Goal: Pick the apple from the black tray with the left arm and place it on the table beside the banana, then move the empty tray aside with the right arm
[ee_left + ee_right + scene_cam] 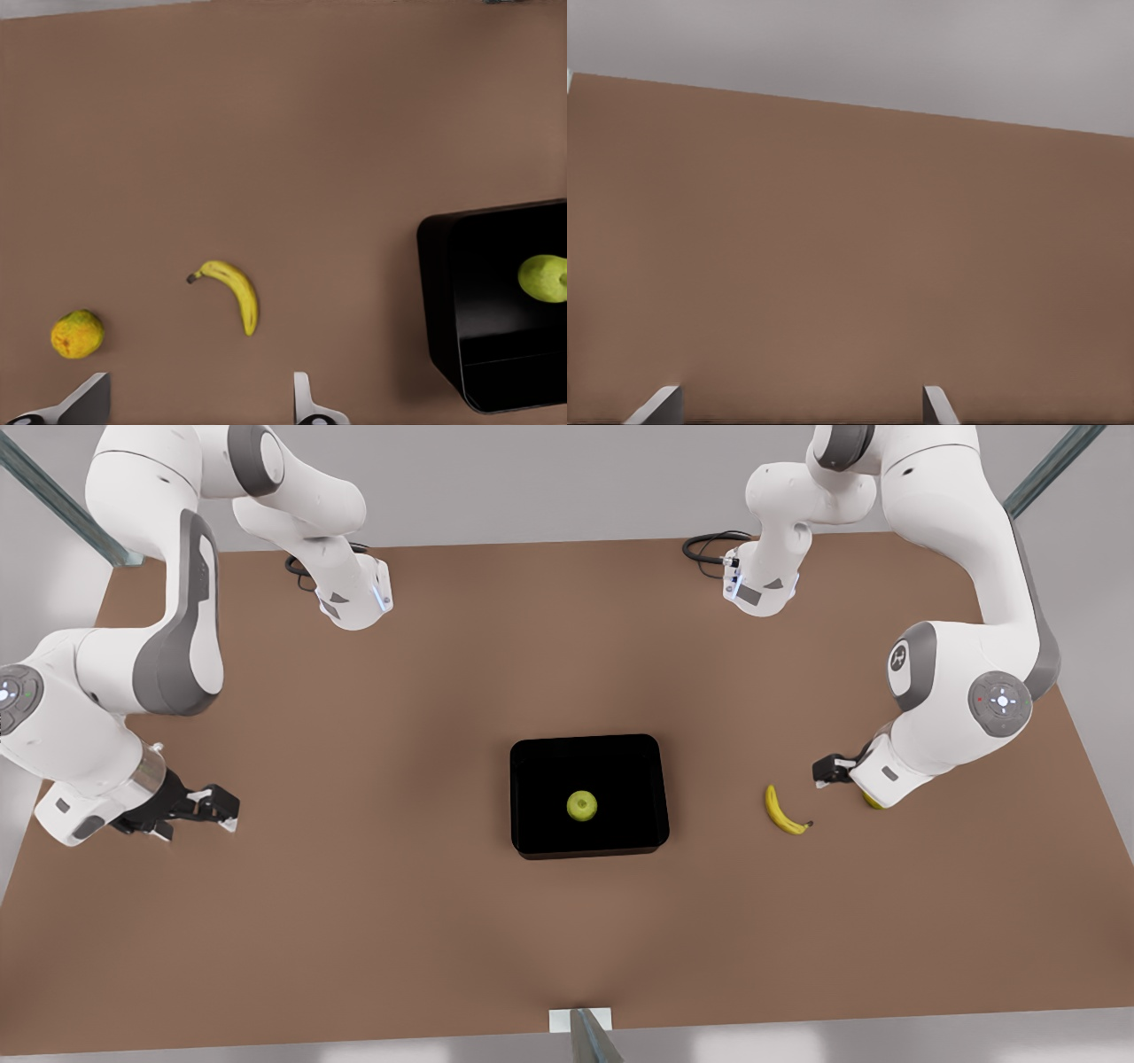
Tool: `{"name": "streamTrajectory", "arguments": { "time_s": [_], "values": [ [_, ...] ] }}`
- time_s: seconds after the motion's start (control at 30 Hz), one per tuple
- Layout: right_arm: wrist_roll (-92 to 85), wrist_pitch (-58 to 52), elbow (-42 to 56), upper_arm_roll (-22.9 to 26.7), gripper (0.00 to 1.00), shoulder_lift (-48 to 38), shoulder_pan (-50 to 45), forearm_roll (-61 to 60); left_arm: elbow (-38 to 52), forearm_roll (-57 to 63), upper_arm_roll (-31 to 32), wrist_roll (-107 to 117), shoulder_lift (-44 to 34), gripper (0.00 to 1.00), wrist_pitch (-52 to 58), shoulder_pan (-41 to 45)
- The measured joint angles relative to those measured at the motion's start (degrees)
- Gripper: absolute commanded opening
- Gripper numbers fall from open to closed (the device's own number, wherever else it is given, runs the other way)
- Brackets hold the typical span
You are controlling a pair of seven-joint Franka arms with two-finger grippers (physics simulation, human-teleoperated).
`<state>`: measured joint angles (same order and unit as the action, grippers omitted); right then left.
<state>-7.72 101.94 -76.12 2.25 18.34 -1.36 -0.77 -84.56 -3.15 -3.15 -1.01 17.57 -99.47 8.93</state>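
Apple (581, 806) sits in black tray (588, 795) mid-table (443, 921). Left tool (830, 770) hangs near banana (783, 811), fingers spread, empty. Right tool (213, 804) waits far off, spread, empty.

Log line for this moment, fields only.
apple in black tray | banana on table | left gripper open over banana | right gripper open, waiting

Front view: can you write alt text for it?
A green apple sits in a black tray mid-table. Toward the front view's right lies a banana, near the open left gripper; the open right gripper waits far opposite.
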Motion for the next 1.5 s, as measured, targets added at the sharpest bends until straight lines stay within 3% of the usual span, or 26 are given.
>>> {"name": "streamTrajectory", "arguments": {
  "time_s": [0.23, 0.37, 0.67, 0.9, 1.1, 1.5],
  "values": [
    [-0.41, 2.47, 0.26, -0.12, 1.00, 7.78, -0.34, -0.05, 1.95, -2.89, 0.22, 0.15, 0.00, 1.00, -2.93, 4.79],
    [-0.61, 1.25, 0.42, 0.27, 1.00, 1.52, -0.21, -0.03, 4.09, -1.67, 0.56, 3.65, 0.39, 1.00, -2.40, 19.89],
    [-0.90, -0.13, 0.42, -0.14, 1.00, 1.71, -0.49, -0.14, 13.67, -0.64, 2.26, 21.23, 20.79, 1.00, -10.32, 32.51],
    [-1.03, -0.31, 0.42, -0.15, 1.00, 2.11, -0.49, -0.12, 15.27, 2.29, 2.16, 32.75, 28.76, 1.00, -18.20, 32.85],
    [-1.10, -0.31, 0.42, -0.15, 1.00, 2.66, -0.55, -0.11, 9.91, 5.52, 2.27, 39.09, 29.37, 1.00, -22.63, 34.23],
    [-1.21, -0.26, 0.42, -0.15, 1.00, 2.91, -0.52, 0.02, 9.69, 6.68, 2.02, 45.33, 33.31, 1.00, -26.87, 33.52]
  ]
}}
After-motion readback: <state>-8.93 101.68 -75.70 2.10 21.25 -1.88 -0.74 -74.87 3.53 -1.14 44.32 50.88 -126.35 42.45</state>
